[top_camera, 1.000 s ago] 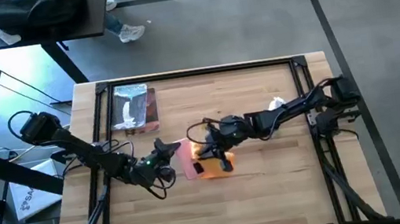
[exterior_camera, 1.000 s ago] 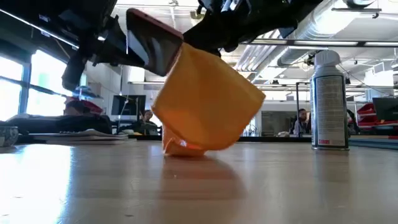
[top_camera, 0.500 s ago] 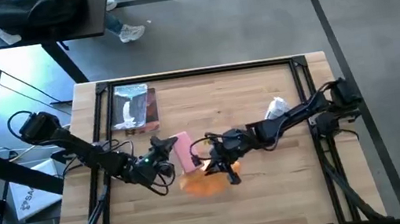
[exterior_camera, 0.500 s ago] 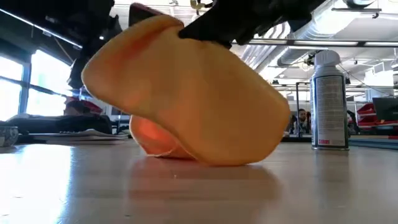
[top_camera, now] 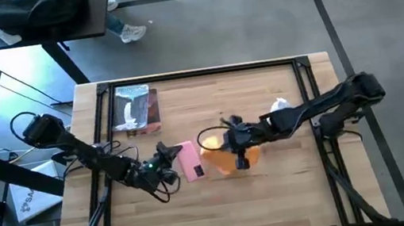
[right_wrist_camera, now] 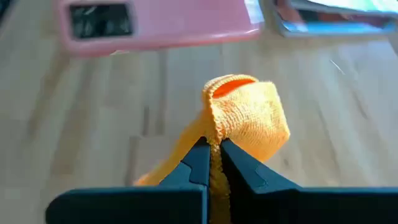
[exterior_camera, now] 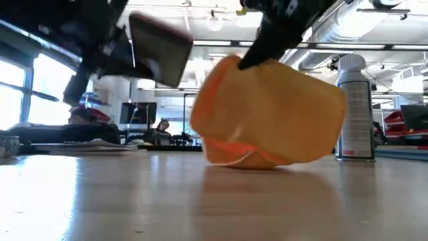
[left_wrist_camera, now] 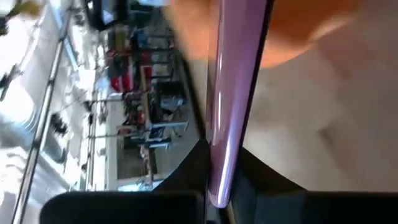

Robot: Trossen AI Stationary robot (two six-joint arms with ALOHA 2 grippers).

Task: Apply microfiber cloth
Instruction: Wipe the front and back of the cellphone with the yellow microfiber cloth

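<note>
- The high view is showing the whole worktop (top_camera: 278,190): the microfiber cloth (top_camera: 223,160) is sitting near the middle, with the pink phone (top_camera: 190,161) just beside it toward the left edge, and a silvery packet (top_camera: 136,109) lying well apart near the far left corner.
- Only the low view is showing the spray can (exterior_camera: 354,109) standing upright on the worktop, and that the cloth is hanging from above with just its lower fold touching the wood.
- The right wrist view is giving the clearest look at the grip: the right gripper (right_wrist_camera: 210,163) is pinching a raised fold of the cloth between nearly closed fingers, with the phone's pink back and dark camera window lying beyond it.
- The left wrist view is showing the phone edge-on as a thin purple-pink strip clamped in the left gripper (left_wrist_camera: 221,180), an orange blur of cloth just past it.
- In the low view the phone is being held above the worktop, tilted, its dark face turned downward.
- The cloth is looking soft, orange-yellow, bunched into a rounded, floppy lump with a glowing translucent bottom fold.
- Its pinched peak is pointing upward; the bulk is spreading wider than tall, roughly along the worktop's left-right line.
- Both arms are reaching inward from their own side edges.
</note>
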